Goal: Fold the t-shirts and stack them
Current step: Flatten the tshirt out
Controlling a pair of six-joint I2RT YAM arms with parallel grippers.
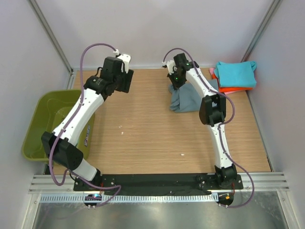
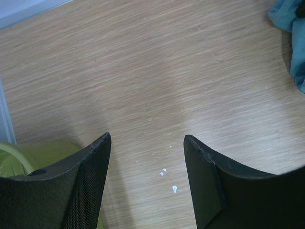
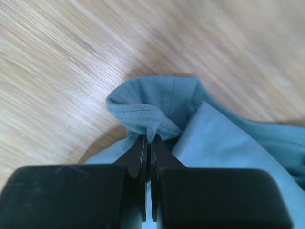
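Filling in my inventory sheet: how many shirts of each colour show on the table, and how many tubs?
Blue-grey t-shirt: 1, pinched in the right gripper
Turquoise t-shirt: 1 showing
Orange t-shirt: 1 showing
Pink t-shirt: 1, only an edge showing
Olive-green tub: 1
Total: 5; the stack may hide more.

Olive-green plastic tub (image 1: pixel 47 125) at the left edge of the pale wooden worktop (image 1: pixel 143 143), few small white specks (image 1: pixel 182 154) on the wood, aluminium rail (image 1: pixel 267 179) along the near edge, plain pale walls (image 1: pixel 157 28) around.
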